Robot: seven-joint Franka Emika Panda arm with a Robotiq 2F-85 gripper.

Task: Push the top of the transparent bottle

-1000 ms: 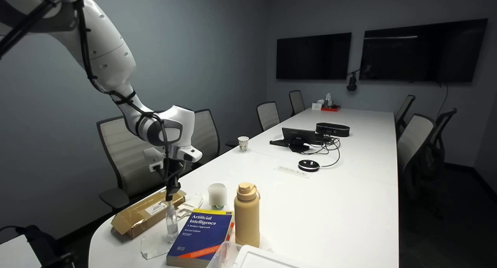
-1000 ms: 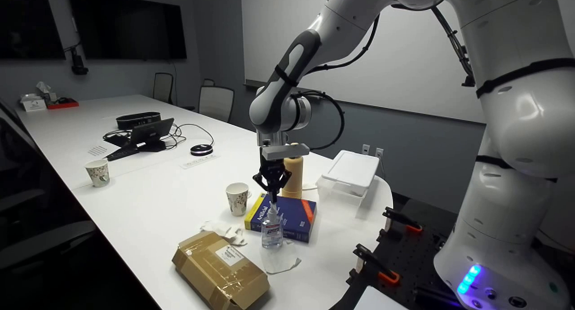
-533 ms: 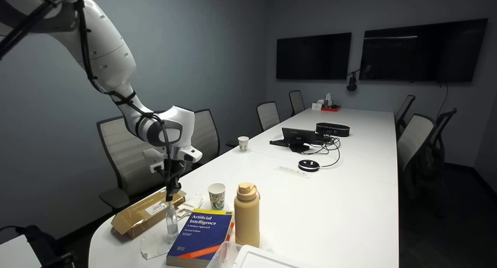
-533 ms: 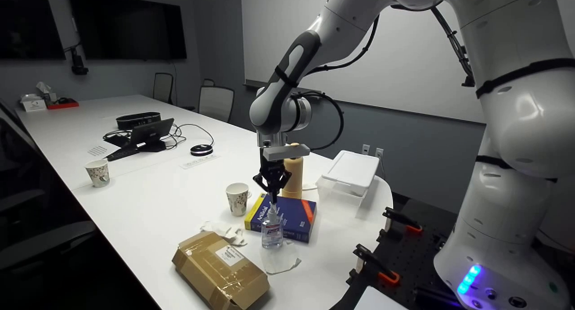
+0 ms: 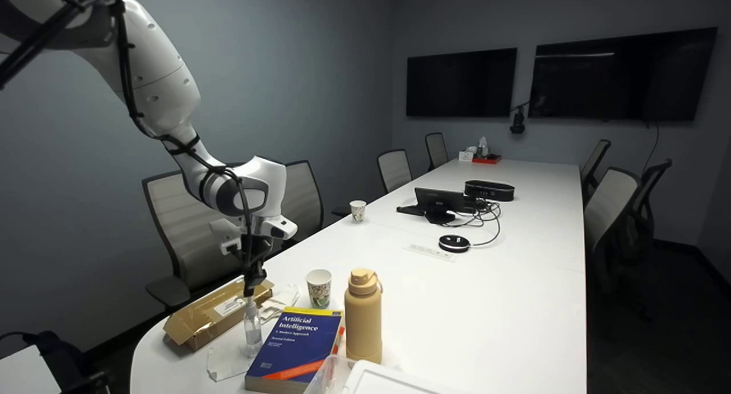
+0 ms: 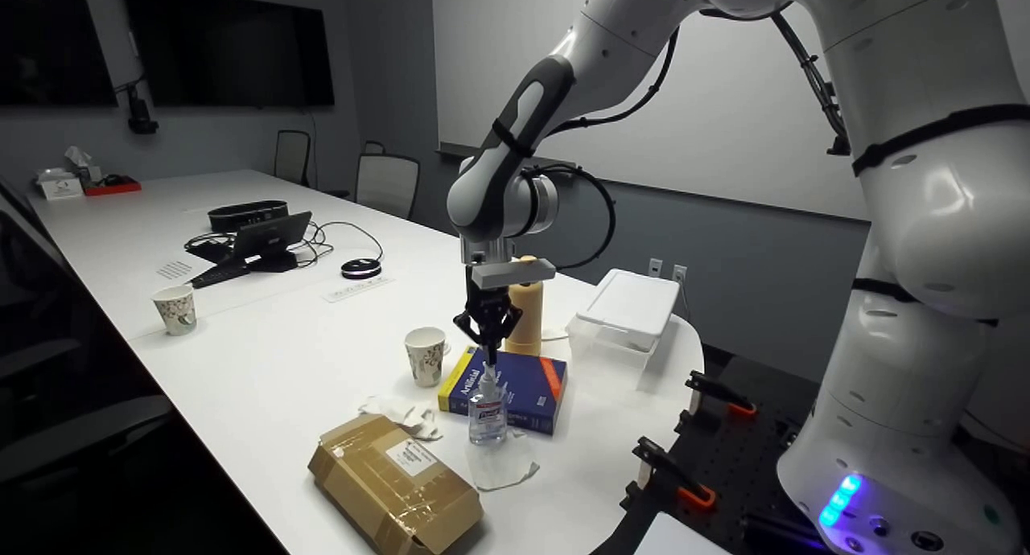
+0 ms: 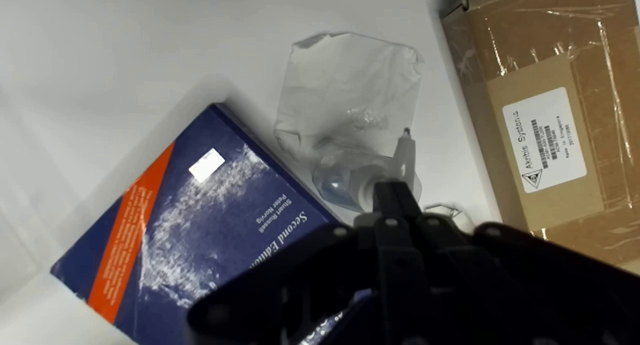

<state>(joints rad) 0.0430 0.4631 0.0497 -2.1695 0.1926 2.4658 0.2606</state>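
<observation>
Bottle point(image 6: 488, 422): upright; in wrist view, pump point(image 7: 406, 155) partly hidden by clenched tool point(image 7: 396, 187), contact not discernible. Book point(image 7: 195, 225), beside bottle: cropped below, partly obscured by tool.

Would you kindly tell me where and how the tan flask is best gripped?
I'd grip the tan flask by its cap, from above: it stands upright, the cap looks narrower than the body, and the blue book lies close beside it, likely crowding a low side approach. I'd avoid the loop at the cap's side.

there's one transparent bottle point(image 6: 488, 417), one book point(image 5: 300, 340), two cups point(image 6: 425, 359) point(image 6: 175, 310).
</observation>
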